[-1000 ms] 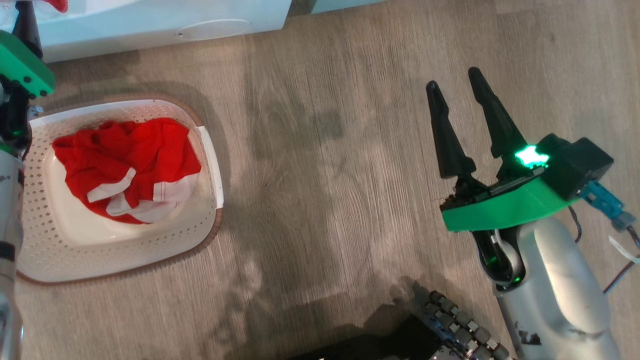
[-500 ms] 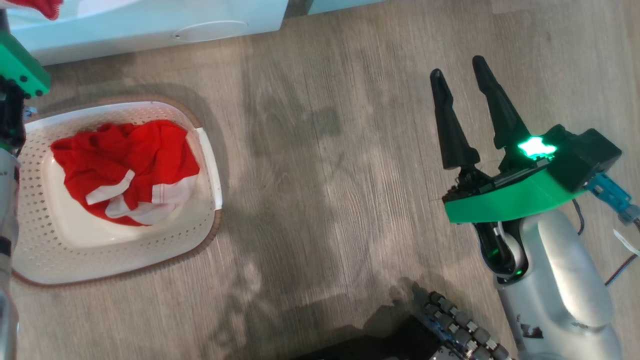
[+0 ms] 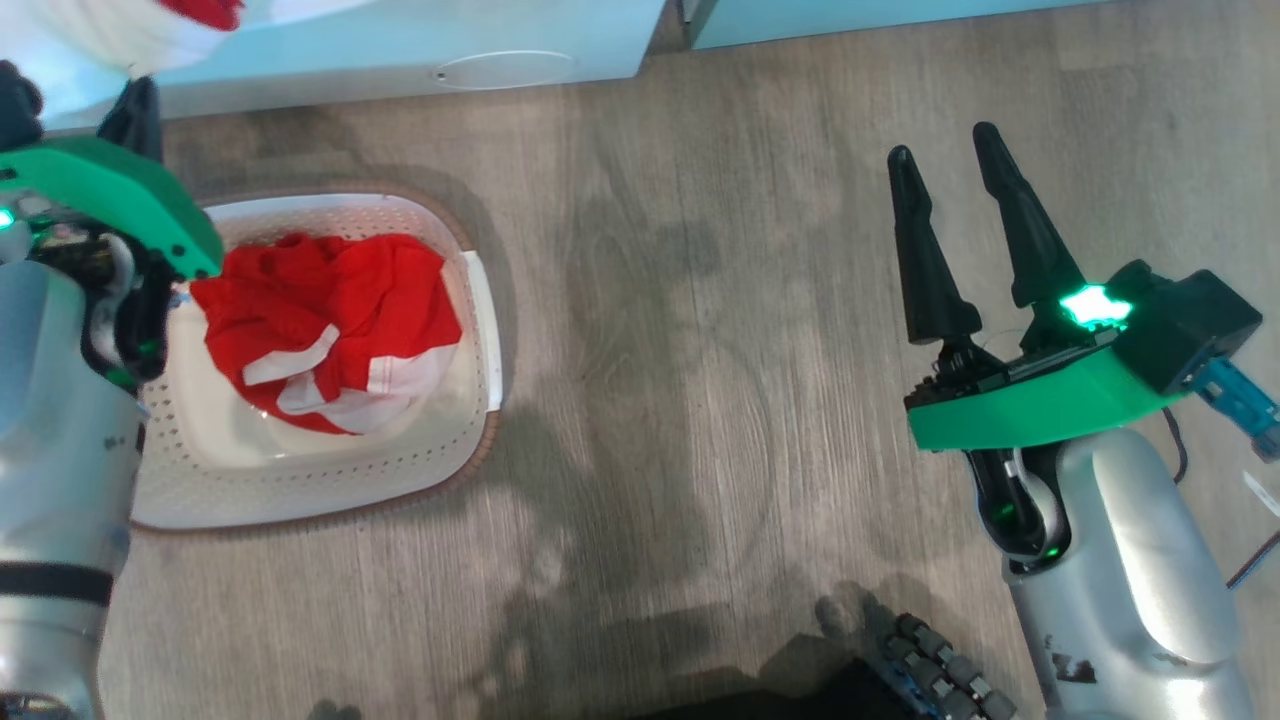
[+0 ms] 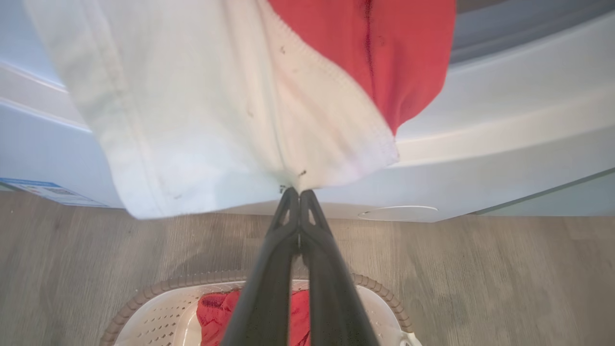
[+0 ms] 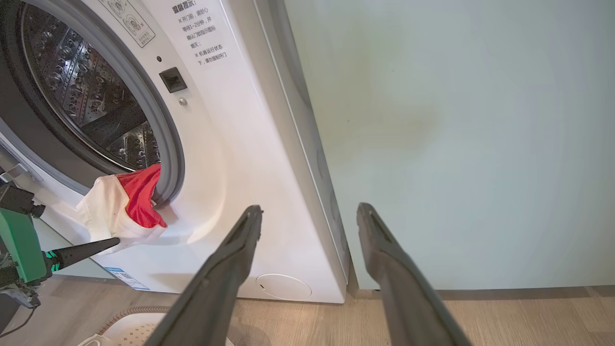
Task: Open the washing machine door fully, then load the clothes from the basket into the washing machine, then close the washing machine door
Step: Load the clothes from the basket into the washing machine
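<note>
On the left gripper [image 4: 299, 192], fingers pressed together, tips touching the lower hem of a red-and-white garment [image 4: 216, 96]; any pinch on the cloth impossible to confirm. Just above the tips, that garment draped out over the grey gasket [image 5: 170, 144] of the washing machine [image 4: 480, 144]. Directly below the wrist, the basket [image 4: 139, 298] on the wood floor [image 4: 504, 278], more red clothes [image 3: 330, 320] heaped inside. Well off to the right, the right gripper [image 3: 942, 143], fingers spread apart, gripping nothing, above the floor.
</note>
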